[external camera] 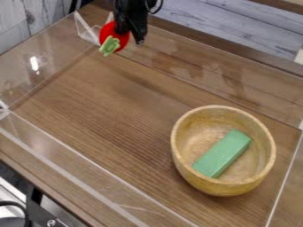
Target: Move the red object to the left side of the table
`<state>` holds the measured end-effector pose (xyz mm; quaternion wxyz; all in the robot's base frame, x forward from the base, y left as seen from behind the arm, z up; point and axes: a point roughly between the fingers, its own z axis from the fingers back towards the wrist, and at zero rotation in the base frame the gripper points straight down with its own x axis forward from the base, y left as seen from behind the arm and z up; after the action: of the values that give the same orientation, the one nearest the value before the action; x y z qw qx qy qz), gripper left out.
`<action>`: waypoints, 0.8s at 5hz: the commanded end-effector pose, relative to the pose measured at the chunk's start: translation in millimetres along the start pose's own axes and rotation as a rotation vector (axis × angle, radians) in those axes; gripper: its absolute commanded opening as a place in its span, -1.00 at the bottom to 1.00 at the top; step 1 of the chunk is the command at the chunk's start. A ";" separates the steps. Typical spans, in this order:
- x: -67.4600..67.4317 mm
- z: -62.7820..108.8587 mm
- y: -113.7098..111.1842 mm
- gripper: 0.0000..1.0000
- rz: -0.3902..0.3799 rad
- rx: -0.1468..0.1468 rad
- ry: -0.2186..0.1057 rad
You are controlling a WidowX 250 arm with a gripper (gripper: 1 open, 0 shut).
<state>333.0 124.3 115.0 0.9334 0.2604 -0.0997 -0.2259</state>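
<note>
The red object (110,40), a small rounded toy with a light-green leafy end, hangs above the far left part of the table (106,124). My gripper (122,35) comes down from the top edge and is shut on the red object, whose green tip points down and left. The dark fingers cover the toy's right side. It looks lifted off the wood-grain surface, near the back acrylic wall.
A wooden bowl (224,151) sits at the front right with a green rectangular block (222,153) inside. Clear acrylic walls (35,71) edge the tabletop. A clear bracket (85,28) stands at the back left corner.
</note>
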 end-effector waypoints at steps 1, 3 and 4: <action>-0.6 4.2 15.8 -1.00 -0.002 0.029 -0.054; -4.9 -10.7 11.0 -1.00 -0.057 0.000 -0.096; -11.2 -21.1 2.3 -1.00 -0.056 -0.015 -0.105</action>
<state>328.2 137.0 88.2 0.9246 0.2352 -0.1272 -0.2713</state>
